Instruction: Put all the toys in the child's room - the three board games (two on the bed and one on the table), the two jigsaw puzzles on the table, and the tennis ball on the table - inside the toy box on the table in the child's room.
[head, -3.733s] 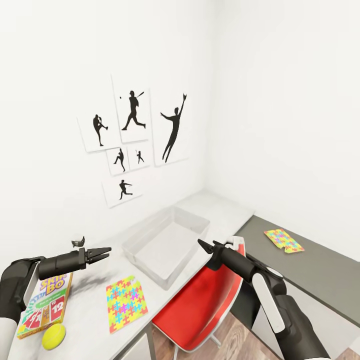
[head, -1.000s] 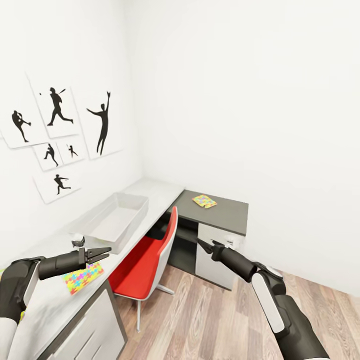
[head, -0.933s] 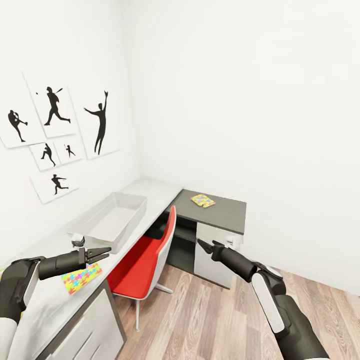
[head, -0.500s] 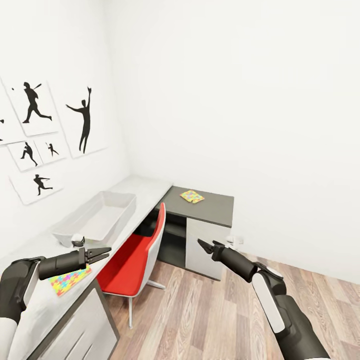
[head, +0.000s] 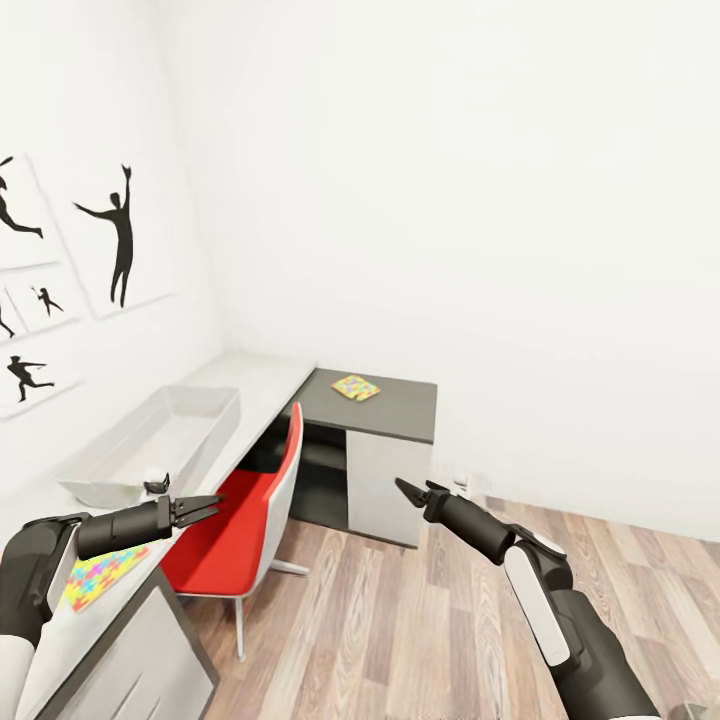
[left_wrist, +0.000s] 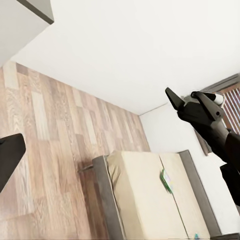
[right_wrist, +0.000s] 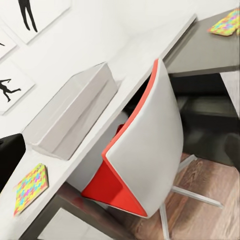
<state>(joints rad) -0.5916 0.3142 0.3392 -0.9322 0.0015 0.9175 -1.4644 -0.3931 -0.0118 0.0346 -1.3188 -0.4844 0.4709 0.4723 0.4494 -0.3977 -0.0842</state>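
The robot stands back from the table (head: 265, 375), both arms held out level and clear of the furniture, which looks like a carrying posture for travel, not a reach. The left gripper (head: 208, 505) hangs above the table edge with its fingers parted and nothing between them; the right gripper (head: 408, 492) points out over the wood floor (head: 420, 620), and its fingers are apart too. The toy box (head: 160, 440) sits empty on the pale top by the wall, within easy reach of most toys. One jigsaw puzzle (head: 98, 577) lies flat near the left arm, the other (head: 355, 387) well apart on the dark wing. In the left wrist view, the bed (left_wrist: 155, 200) bears a green-edged board game (left_wrist: 166, 180), likely the next errand.
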